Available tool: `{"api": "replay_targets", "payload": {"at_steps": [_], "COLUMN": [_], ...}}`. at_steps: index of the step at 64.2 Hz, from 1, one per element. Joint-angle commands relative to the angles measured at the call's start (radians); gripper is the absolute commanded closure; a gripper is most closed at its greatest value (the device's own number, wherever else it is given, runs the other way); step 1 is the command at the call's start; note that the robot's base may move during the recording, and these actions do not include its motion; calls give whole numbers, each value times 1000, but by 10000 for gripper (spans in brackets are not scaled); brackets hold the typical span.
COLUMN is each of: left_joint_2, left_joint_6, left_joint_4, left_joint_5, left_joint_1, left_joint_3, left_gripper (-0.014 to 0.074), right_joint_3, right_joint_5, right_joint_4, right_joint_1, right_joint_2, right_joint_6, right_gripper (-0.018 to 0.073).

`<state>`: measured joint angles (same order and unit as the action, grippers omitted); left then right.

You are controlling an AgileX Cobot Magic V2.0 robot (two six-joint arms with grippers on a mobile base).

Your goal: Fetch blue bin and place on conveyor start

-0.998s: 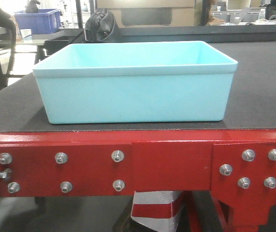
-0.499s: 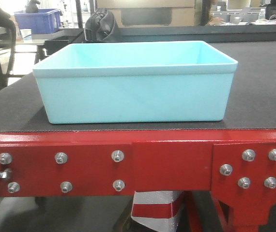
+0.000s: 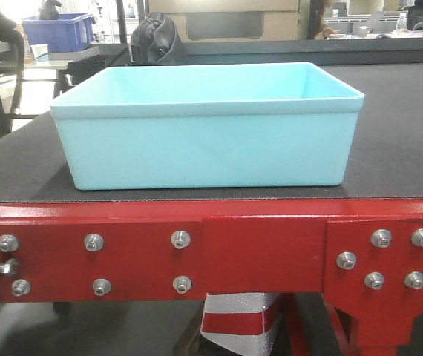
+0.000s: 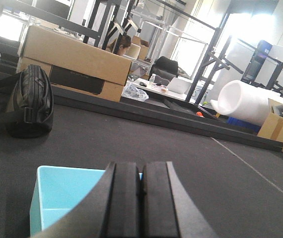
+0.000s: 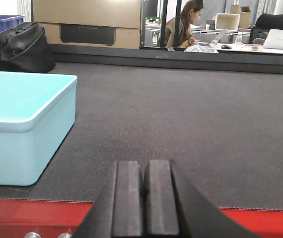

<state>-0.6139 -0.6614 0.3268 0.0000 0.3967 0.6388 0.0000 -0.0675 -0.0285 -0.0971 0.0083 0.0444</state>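
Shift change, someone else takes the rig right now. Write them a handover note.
Left gripper: shut, empty, above the bin's near edge.
Right gripper: shut, empty, over the red frame to the bin's right.
Blue bin: sits flat and upright on the black conveyor belt, just behind the red bolted end plate, touched by neither gripper.
Done: bin placed at conveyor start.
Left: nothing visible beyond pulling the arms back.

The blue bin before me looks like smooth, slightly satin plastic. The conveyor start is matt, rough-textured black belting, edged by a glossy red painted metal frame with bright steel bolts.
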Motion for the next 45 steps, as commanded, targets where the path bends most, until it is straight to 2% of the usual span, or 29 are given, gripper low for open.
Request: {"api": "replay_targets", "payload": {"at_steps": [1, 13, 18, 22, 25, 33, 45], "left_joint_2": [8, 8, 16, 36, 65, 147, 287], "left_joint_6": [3, 3, 4, 24, 83, 272, 429], "left_joint_4": [-3, 24, 87, 98, 69, -107, -157], "left_joint_5": [-23, 0, 8, 18, 16, 9, -33], "left_joint_1": [6, 4, 2, -21, -48, -149, -292], "left_joint_3": [3, 1, -20, -43, -74, -178, -351], "left_gripper": [707, 707, 707, 707, 707, 707, 707], "right_joint_3": [0, 0, 0, 0, 0, 0, 0], "right_joint_5": [8, 8, 8, 8, 8, 8, 8], "right_joint_4": [-6, -6, -6, -6, -6, -6, -6], "right_joint_1": [-4, -4, -4, -4, -4, -4, -4], "right_joint_2": [-8, -8, -8, -8, -8, -8, -8], "right_joint_6": [-3, -3, -3, -3, -3, -3, -3], "right_gripper": [724, 724, 724, 724, 724, 724, 724]}}
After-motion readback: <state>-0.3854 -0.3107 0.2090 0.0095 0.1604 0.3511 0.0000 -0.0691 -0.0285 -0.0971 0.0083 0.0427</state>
